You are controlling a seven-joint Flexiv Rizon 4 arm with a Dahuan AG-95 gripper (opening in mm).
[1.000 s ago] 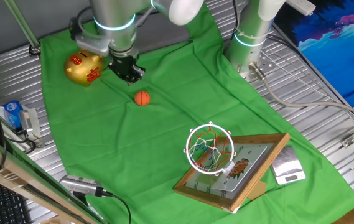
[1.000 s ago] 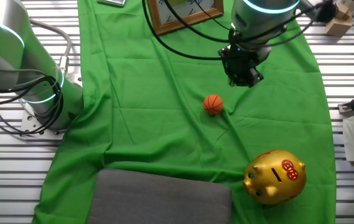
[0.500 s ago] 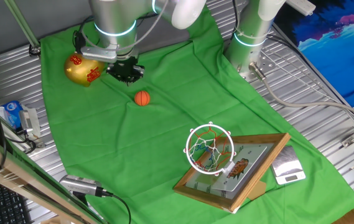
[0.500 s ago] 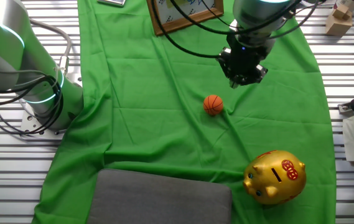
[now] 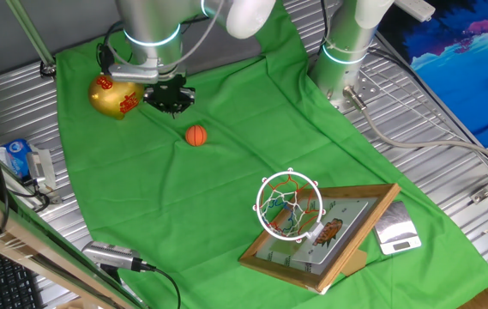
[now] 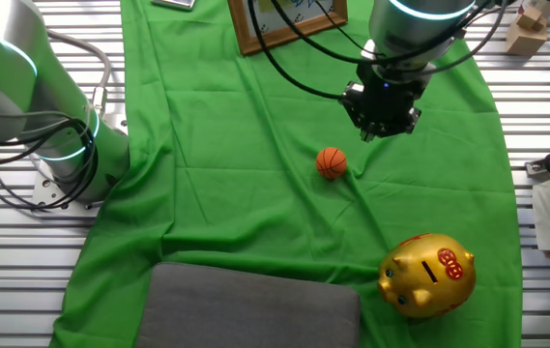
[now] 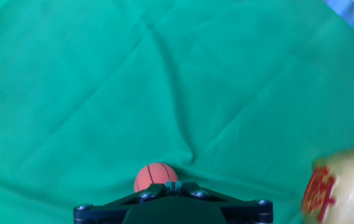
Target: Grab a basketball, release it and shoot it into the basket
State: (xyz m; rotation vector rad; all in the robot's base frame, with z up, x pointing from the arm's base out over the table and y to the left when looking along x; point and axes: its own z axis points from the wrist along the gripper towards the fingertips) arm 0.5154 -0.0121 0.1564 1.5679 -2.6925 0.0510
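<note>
The basketball (image 5: 195,136) is a small orange ball with dark seams, lying free on the green cloth. It also shows in the other fixed view (image 6: 331,162) and at the bottom of the hand view (image 7: 155,176). My gripper (image 5: 171,99) hangs above the cloth, up and to the left of the ball and apart from it; it also shows in the other fixed view (image 6: 383,118). In the hand view its fingertips (image 7: 173,186) meet with nothing between them. The basket (image 5: 288,206), a white ring with a red and white net, sticks out from its wood-framed backboard (image 5: 346,236) at the front right.
A gold piggy bank (image 5: 115,94) with red marks stands just left of the gripper, and shows in the other fixed view (image 6: 427,274). A second silver arm base (image 5: 346,51) stands at the back right. A grey pad (image 6: 255,307) lies on the cloth edge.
The gripper has shifted slightly left and down and turned at the wrist. The ball, piggy bank and hoop have not moved.
</note>
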